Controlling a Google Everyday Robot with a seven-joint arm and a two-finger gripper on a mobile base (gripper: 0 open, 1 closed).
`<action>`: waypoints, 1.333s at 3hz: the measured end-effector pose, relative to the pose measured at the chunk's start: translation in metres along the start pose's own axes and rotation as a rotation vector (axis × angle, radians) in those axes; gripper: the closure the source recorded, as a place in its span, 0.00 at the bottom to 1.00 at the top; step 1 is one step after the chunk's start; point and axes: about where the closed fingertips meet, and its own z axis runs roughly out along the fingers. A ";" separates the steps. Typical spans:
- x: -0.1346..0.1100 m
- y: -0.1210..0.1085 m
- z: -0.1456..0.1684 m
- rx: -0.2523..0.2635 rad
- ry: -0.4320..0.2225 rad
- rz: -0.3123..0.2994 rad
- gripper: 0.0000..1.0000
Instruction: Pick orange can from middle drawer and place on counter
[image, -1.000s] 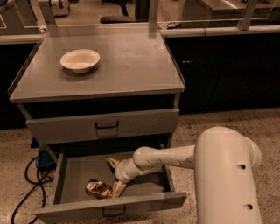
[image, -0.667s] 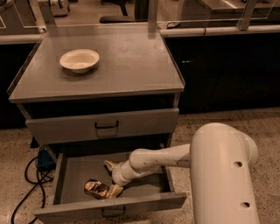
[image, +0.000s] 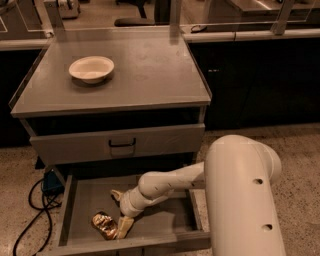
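Note:
The orange can lies on its side, dented, in the front left part of the open middle drawer. My gripper is down inside the drawer, just right of the can, with its pale fingers spread open. The nearer fingertip is right beside the can, perhaps touching it. The other fingertip is farther back and holds nothing. The grey counter is the cabinet top above.
A white bowl sits on the counter's back left. The shut upper drawer front with a black handle overhangs the open drawer. My bulky white arm fills the right foreground. A blue box and black cables lie on the floor at left.
My gripper has moved left and toward the drawer's front, ending closer to the can. The can has shifted a little left and toward the front, and turned.

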 end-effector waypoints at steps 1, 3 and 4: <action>0.001 -0.001 0.001 0.005 0.003 -0.003 0.00; -0.003 0.000 0.010 -0.070 0.042 -0.072 0.00; -0.002 -0.002 0.015 -0.106 0.034 -0.120 0.00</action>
